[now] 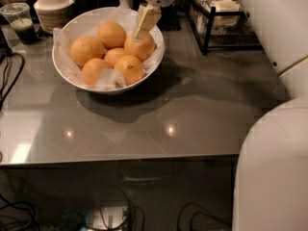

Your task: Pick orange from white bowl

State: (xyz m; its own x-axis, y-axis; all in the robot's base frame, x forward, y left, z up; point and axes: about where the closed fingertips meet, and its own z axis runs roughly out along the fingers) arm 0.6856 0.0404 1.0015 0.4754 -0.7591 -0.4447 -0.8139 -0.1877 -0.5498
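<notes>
One glossy grey table spans the middle of the frame, with the robot's white body bulking at lower right. Further back, in the upper left, the white bowl sits on the table, lined with crinkled paper and holding six oranges. The orange against the bowl's right rim is the one being addressed. The tool reaches down from the top centre and its tip rests on or just above that fruit's crown. The tool is open.

To grasp well, it should centre over this orange, sink to the widest part, and keep clear of the rim and the paper. It should then lift straight up so the neighbours don't roll. Behind stand beige ribbed bowls, a cup and a wire rack.
</notes>
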